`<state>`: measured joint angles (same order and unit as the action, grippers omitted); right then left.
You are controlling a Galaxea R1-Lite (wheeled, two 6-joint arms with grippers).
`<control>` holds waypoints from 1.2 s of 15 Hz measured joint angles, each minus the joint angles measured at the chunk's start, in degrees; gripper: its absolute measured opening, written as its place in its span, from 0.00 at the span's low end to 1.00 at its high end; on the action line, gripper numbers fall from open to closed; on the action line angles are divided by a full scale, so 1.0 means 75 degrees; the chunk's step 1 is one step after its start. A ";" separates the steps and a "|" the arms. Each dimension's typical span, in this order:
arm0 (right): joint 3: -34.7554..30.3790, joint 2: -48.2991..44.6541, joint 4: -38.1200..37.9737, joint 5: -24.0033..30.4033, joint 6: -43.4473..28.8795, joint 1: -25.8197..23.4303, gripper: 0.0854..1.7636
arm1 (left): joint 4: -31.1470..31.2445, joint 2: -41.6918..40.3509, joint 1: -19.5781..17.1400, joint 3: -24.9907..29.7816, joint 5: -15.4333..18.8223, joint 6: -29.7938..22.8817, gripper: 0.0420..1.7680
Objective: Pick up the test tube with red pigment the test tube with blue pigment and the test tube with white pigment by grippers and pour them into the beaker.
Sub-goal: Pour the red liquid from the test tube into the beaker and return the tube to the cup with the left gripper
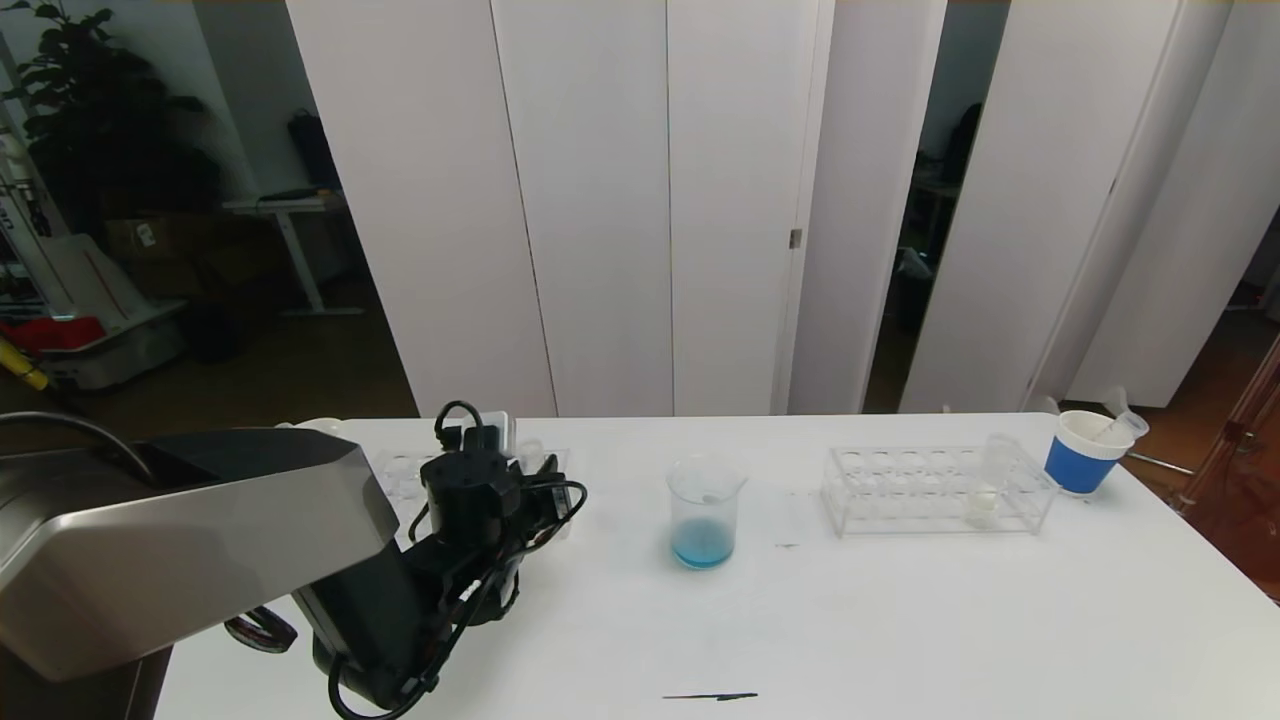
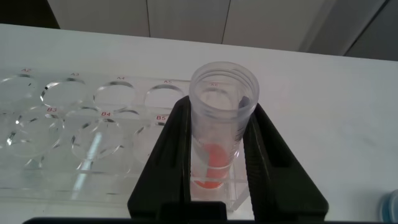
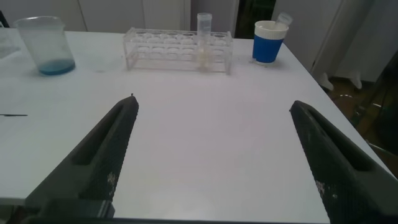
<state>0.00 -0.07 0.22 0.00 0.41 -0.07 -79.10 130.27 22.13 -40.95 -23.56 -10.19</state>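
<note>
While the head view looked down on the white table, the left gripper stood over a clear rack at the table's far left side, its fingers hidden behind the arm's black body. Near the middle of the table stood the beaker, clear glass with a pouring lip, upright, with a low layer of blue liquid at its bottom. To the right of it was a second clear rack, and in its right end stood the test tube with white pigment, upright, with pale cream liquid low inside. Just beyond that rack was a blue-and-white paper cup.

From the left wrist view, the left gripper was closed on a clear tube with an open threaded mouth and orange-red liquid at its bottom. The tube was upright in a hole at the end of the left rack, one black finger pressing on each side.

From the right wrist view, the right gripper hung above bare table with its jaws wide apart and nothing between them. Far off stood the beaker, the right rack with the white-pigment tube, and the cup.
</note>
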 joint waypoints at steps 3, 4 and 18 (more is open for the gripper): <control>0.0000 0.0000 0.0003 0.0000 0.0000 -0.0003 0.99 | 0.0047 -0.0096 0.0089 0.0013 -0.0037 0.0029 0.31; 0.0000 0.0000 0.0003 0.0000 0.0000 -0.0003 0.99 | 0.0037 -0.0154 0.0145 0.0015 -0.0111 0.0081 0.31; 0.0000 0.0000 0.0003 0.0000 0.0000 -0.0003 0.99 | 0.1894 -0.2672 0.0512 -0.0761 0.2118 0.1372 0.31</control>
<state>0.00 -0.07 0.24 0.00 0.41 -0.10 -64.90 110.23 25.97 -46.65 -7.68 0.10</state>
